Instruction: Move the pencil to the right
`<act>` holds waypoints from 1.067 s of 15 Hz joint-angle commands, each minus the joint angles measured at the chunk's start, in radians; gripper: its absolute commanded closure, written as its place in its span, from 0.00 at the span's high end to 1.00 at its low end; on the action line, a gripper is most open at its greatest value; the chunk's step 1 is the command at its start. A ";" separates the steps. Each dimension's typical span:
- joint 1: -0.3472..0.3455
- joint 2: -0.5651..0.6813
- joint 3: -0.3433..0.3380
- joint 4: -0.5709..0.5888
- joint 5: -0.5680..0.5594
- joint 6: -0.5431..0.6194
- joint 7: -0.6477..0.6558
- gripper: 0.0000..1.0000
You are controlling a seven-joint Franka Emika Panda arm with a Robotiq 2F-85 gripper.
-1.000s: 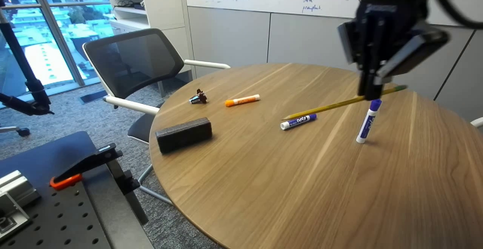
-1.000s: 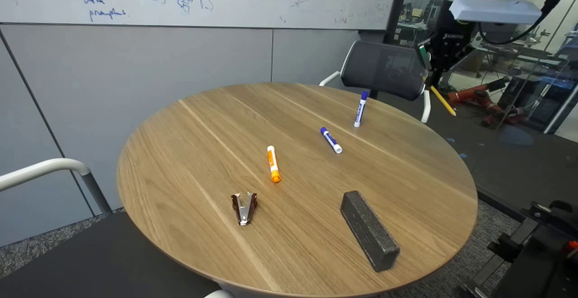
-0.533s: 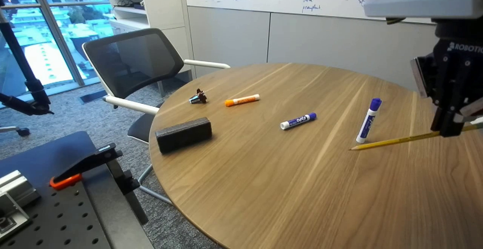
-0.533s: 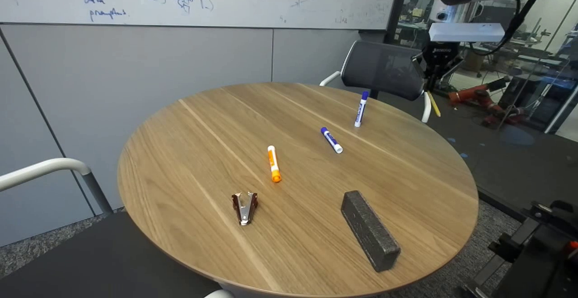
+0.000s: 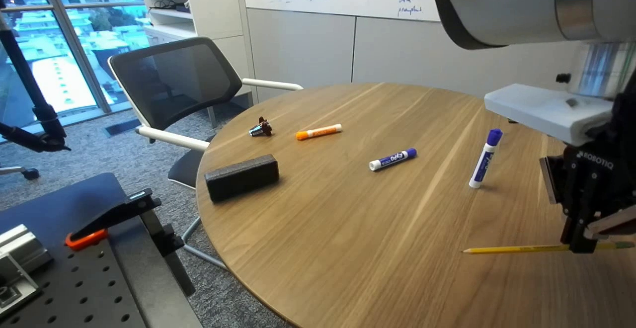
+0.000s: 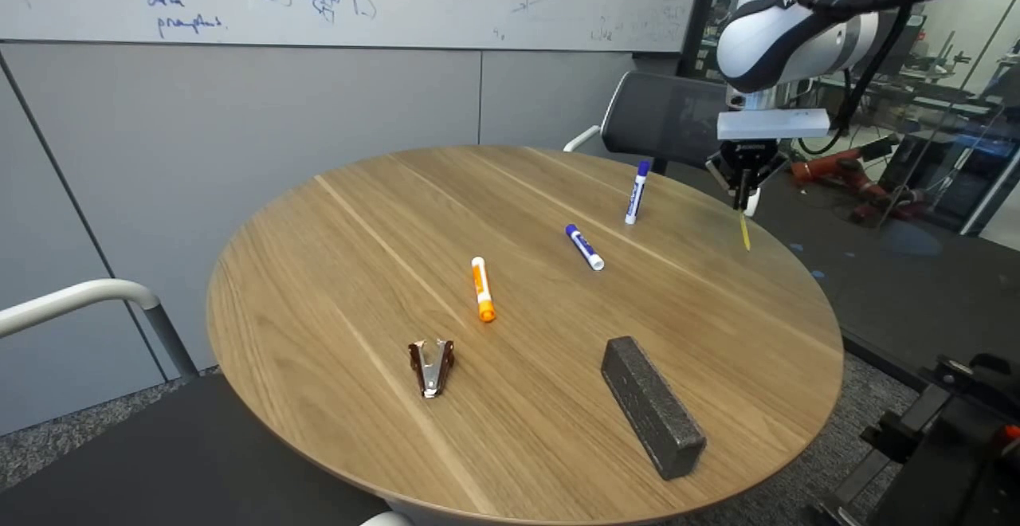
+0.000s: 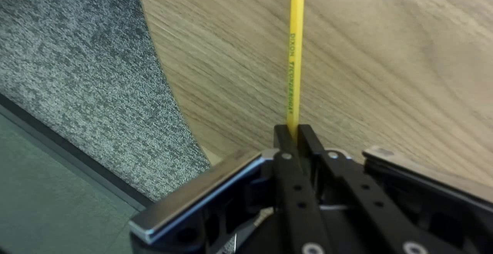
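Note:
The long thin yellow pencil [image 5: 516, 250] is held between the fingertips of my gripper [image 5: 582, 247] at the right side of the round table. In that exterior view it is nearly level, its sharp tip pointing left. It also shows in an exterior view [image 6: 745, 233] below the gripper [image 6: 742, 204], by the table's far right edge. In the wrist view the pencil [image 7: 295, 54] runs straight up from the shut fingertips [image 7: 293, 132]; its tip is out of view there. The fingers hide part of it. It is close to the tabletop; I cannot tell whether it touches.
A blue-and-white marker [image 5: 482, 161] stands upright left of the gripper. Another marker [image 5: 392, 159] lies further left, then an orange marker [image 5: 319, 132]. A dark eraser block [image 6: 653, 406] and a staple remover [image 6: 431, 368] lie on the wooden table [image 5: 348, 238]. The table edge [image 7: 165, 77] shows in the wrist view.
My gripper has come down towards the table in both exterior views, still holding the pencil. The pencil was tilted before and is now nearly level. The other objects have not moved.

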 commanded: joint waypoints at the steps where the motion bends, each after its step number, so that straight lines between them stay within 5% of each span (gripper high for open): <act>1: -0.036 0.163 -0.002 0.231 0.015 -0.084 0.018 0.02; 4: -0.060 0.264 0.003 0.366 0.007 -0.136 0.016 0.02; 6: -0.072 0.322 0.001 0.452 0.005 -0.173 0.016 0.34; 14: -0.112 0.342 0.061 0.651 0.019 -0.343 -0.072 0.92; 15: -0.090 0.336 0.019 0.551 0.000 -0.273 -0.019 0.98; 16: -0.090 0.332 0.023 0.565 0.000 -0.278 -0.024 0.82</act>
